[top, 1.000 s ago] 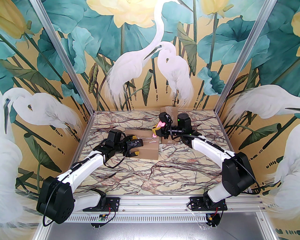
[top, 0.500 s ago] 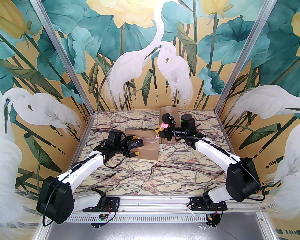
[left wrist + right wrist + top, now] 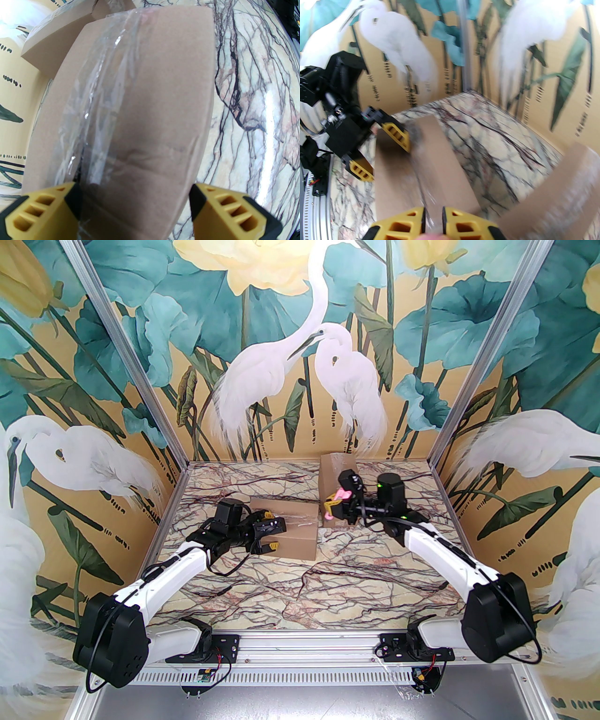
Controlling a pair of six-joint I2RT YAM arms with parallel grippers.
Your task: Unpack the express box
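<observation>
Near the middle of the table the box is laid flat, with its long axis running from left to right across the top view. One short end is pointed toward the left arm, the other toward the right arm. A strip of clear tape is seen on the top face, following the long axis, and a loose bit of it is seen at the right end. The left end is straddled by the left gripper, whose jaws are spread wide, one finger over the top face and one at the near side. Whether the pads are pressed on the cardboard cannot be told. Just beyond the right end, the right gripper is closed on a pink object, whose kind cannot be made out. Behind it a second box is stood near the back wall.
</observation>
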